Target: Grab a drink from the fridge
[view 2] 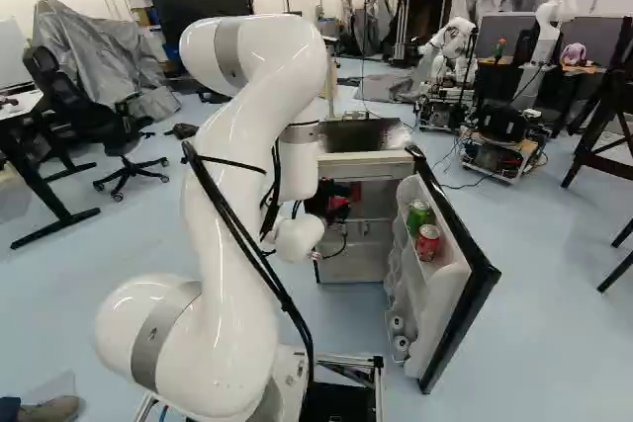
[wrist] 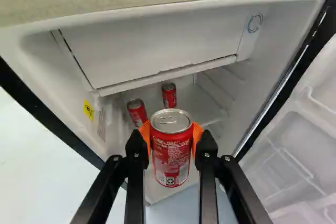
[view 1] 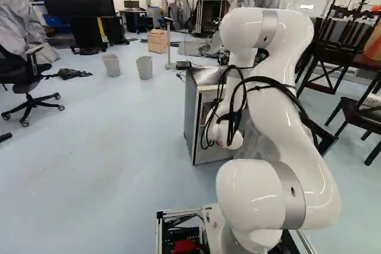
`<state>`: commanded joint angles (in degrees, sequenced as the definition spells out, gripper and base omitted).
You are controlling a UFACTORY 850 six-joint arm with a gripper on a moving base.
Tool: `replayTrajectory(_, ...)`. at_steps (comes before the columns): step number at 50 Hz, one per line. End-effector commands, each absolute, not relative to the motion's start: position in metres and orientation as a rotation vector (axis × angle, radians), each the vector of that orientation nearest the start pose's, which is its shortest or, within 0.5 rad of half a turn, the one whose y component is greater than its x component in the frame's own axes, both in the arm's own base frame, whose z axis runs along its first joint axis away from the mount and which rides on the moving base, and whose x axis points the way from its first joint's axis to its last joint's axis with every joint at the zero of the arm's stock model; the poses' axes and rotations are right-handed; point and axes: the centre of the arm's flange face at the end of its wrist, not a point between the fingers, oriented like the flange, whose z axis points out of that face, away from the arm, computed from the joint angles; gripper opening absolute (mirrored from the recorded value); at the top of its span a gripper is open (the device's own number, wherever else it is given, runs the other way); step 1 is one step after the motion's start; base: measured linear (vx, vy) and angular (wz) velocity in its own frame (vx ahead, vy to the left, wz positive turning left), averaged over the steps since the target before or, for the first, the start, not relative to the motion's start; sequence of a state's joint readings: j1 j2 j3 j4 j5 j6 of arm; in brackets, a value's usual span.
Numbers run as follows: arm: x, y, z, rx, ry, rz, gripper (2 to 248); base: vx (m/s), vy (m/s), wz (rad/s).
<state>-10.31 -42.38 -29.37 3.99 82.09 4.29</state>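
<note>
In the right base view my gripper [view 2: 318, 203] is at the front of the open fridge [view 2: 368, 159], partly hidden by the arm. The wrist view shows the gripper [wrist: 171, 139] shut on a red drink can [wrist: 171, 153], its orange pads pressing the can from both sides. The held can is upright, in front of the fridge's opening. Behind it, two more red cans [wrist: 137, 112] [wrist: 169, 95] stand on the shelf inside. A green can [view 2: 418, 215] and a red can [view 2: 427, 242] sit in the door rack.
The fridge door [view 2: 457, 289] stands wide open at the fridge's right side. A freezer compartment [wrist: 157, 51] is above the inner cans. Two grey bins [view 1: 144, 67] and a wooden box [view 1: 157, 41] stand farther off. Another robot [view 2: 455, 42] is in the background.
</note>
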Motion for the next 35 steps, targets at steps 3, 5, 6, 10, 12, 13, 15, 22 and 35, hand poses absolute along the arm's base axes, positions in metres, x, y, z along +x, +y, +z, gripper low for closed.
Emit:
replayTrajectory(3,0.386,-0.076,0.175,-2.648,0.416,-1.841,96,0.000,0.000,0.000)
replayTrajectory(5,0.384,-0.076,0.178,-2.647,0.416,-1.843,96,0.000,0.000,0.000)
replayTrajectory(6,0.383,-0.076,0.179,-2.647,0.415,-1.844,96,0.000,0.000,0.000)
replayTrajectory(10,0.377,-0.074,0.185,-2.644,0.414,-1.847,96,0.000,0.000,0.000)
replayTrajectory(12,0.375,-0.074,0.188,-2.643,0.414,-1.848,96,0.000,0.000,0.000)
replayTrajectory(13,0.374,-0.074,0.189,-2.642,0.414,-1.849,96,0.000,0.000,0.000)
replayTrajectory(15,0.371,-0.073,0.192,-2.641,0.413,-1.851,96,0.000,0.000,0.000)
replayTrajectory(22,0.362,-0.071,0.201,-2.636,0.412,-1.858,96,0.000,0.000,0.000)
replayTrajectory(35,0.347,-0.068,0.218,-2.623,0.407,-1.875,96,0.000,0.000,0.000)
